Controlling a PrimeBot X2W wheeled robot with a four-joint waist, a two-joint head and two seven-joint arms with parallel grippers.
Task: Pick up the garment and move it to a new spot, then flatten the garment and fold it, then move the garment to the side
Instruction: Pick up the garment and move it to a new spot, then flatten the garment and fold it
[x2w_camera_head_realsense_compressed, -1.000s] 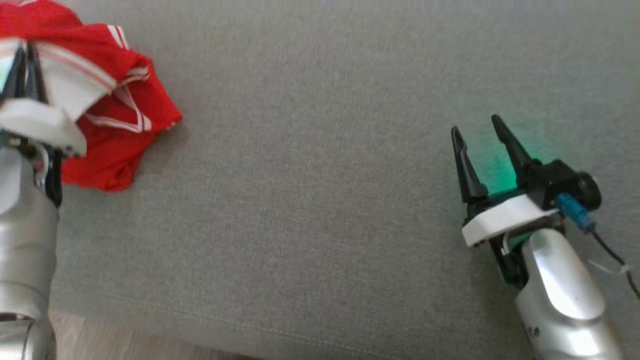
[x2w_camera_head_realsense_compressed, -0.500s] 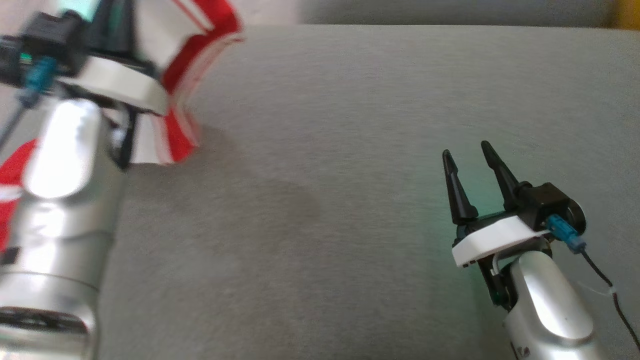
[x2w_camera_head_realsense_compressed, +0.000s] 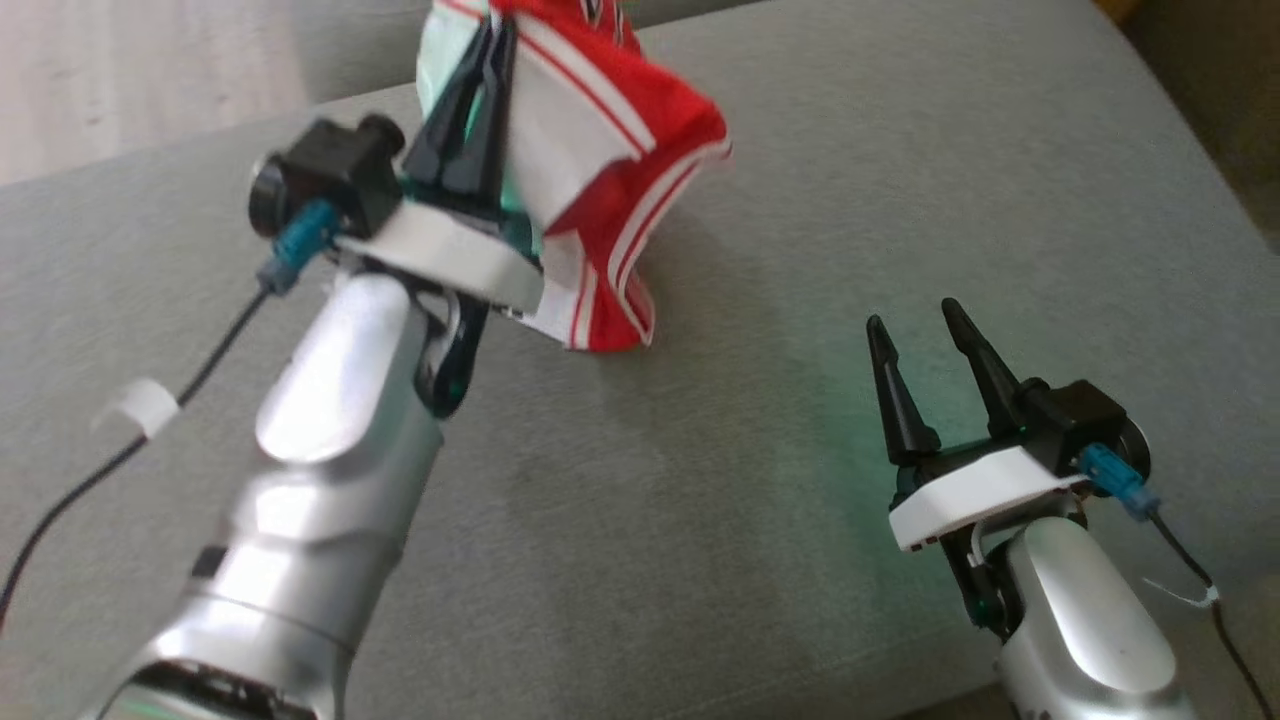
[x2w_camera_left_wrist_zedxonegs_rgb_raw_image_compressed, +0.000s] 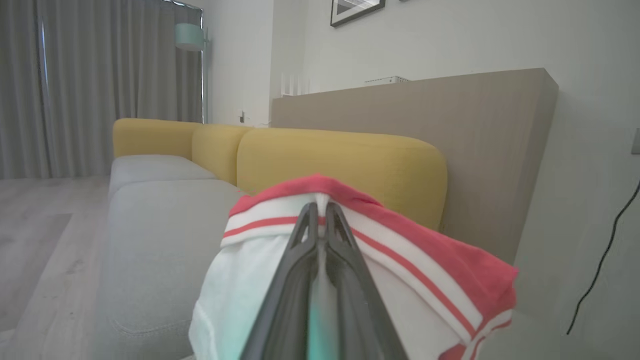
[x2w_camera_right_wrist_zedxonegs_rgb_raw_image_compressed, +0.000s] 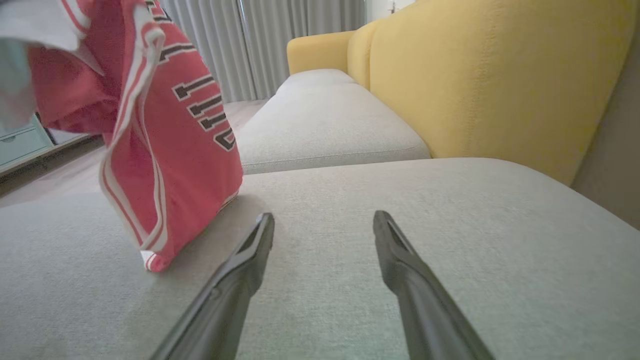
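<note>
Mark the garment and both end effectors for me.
garment (x2w_camera_head_realsense_compressed: 660, 125): head view, red fold near the top.
left end effector (x2w_camera_left_wrist_zedxonegs_rgb_raw_image_compressed: 320, 212): left wrist view, between its closed fingertips.
right end effector (x2w_camera_head_realsense_compressed: 914, 313): head view, between its spread fingertips.

One corner of the red garment (x2w_camera_head_realsense_compressed: 640, 170) touches the grey cushion (x2w_camera_head_realsense_compressed: 700, 520).
</note>
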